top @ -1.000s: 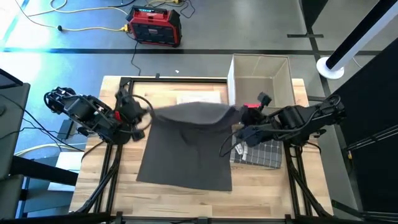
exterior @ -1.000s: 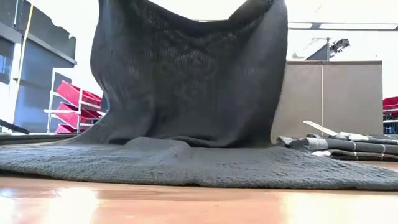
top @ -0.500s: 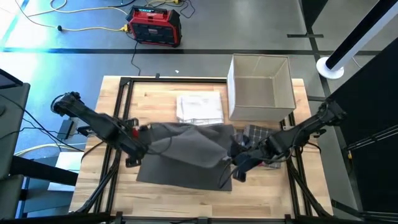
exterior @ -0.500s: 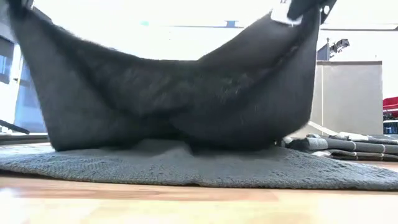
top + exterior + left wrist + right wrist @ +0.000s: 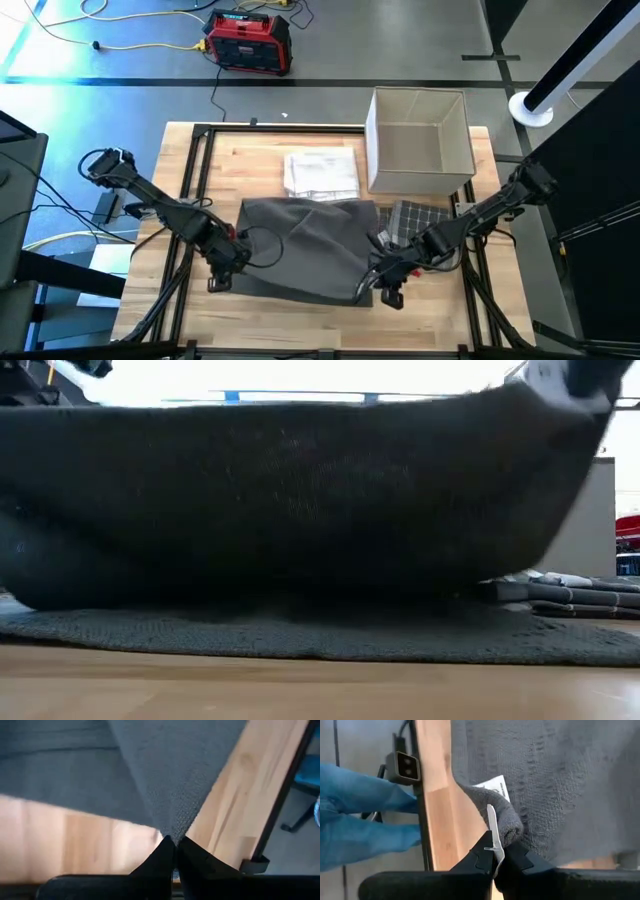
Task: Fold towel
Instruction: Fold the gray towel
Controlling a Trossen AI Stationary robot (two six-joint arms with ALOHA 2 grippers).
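Observation:
A dark grey towel point(image 5: 305, 240) lies at the middle of the table, its far half drawn over the near half. The lower layer point(image 5: 320, 640) rests flat on the wood. The upper layer point(image 5: 300, 490) sags between my two grippers. My left gripper point(image 5: 222, 275) is shut on the towel's left corner near the front edge. At the front right, my right gripper point(image 5: 385, 287) is shut on the other corner, which bears a white label point(image 5: 490, 787). My left gripper pinches the towel's corner point(image 5: 175, 831) between its two fingers. The cloth fans out from the fingertips and is drawn fairly taut, held a little above the table. My right gripper pinches the bunched corner point(image 5: 507, 827) beside the white label between its two fingers. The corner is lifted above the lower layer.
A folded white cloth point(image 5: 320, 172) lies behind the towel. A beige open box point(image 5: 420, 140) stands at the back right, with folded checked towels point(image 5: 415, 215) in front of it. A black frame point(image 5: 195, 160) edges the table. Something blue point(image 5: 365, 825) shows beyond the table's edge.
Both grippers have come down and toward the table's near edge, carrying the towel's far edge. That half, raised high a second ago, is now folded over the near half, which has stayed flat on the table.

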